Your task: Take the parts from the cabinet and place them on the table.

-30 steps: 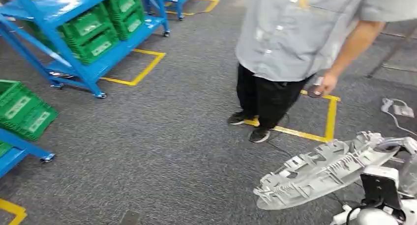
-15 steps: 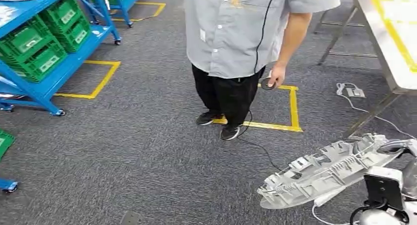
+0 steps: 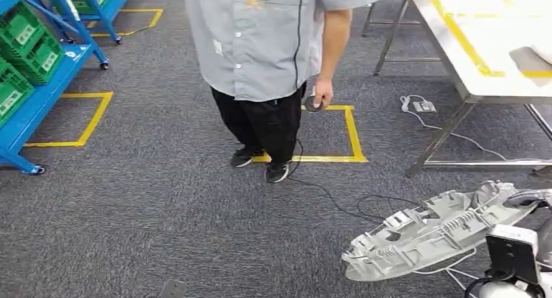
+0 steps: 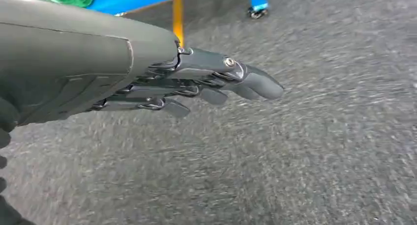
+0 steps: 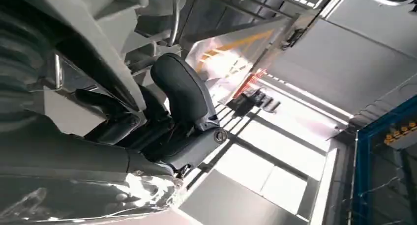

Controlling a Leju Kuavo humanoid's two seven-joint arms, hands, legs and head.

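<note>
A long light-grey ribbed plastic part [image 3: 433,231] hangs over the carpet at the lower right of the head view, held at its right end by my right hand [image 3: 530,199]. In the right wrist view the dark thumb [image 5: 184,95] and fingers of that hand wrap around the pale part [image 5: 105,23]. My left hand [image 4: 196,82] hangs above the grey carpet, fingers stretched out and close together, holding nothing. The white table [image 3: 482,34] with yellow tape lines stands at the upper right. The blue cabinet [image 3: 29,109] with green bins [image 3: 23,44] is at the far left.
A person in a grey shirt [image 3: 260,38] stands straight ahead, holding a small dark device [image 3: 314,103] on a cable. Cables and a power strip [image 3: 423,106] lie on the carpet by the table legs [image 3: 442,135]. Yellow floor tape [image 3: 355,135] marks squares.
The whole view has swung to the right: the blue cabinet slid off to the left and the white table came in at the upper right. The part stays in my right hand.
</note>
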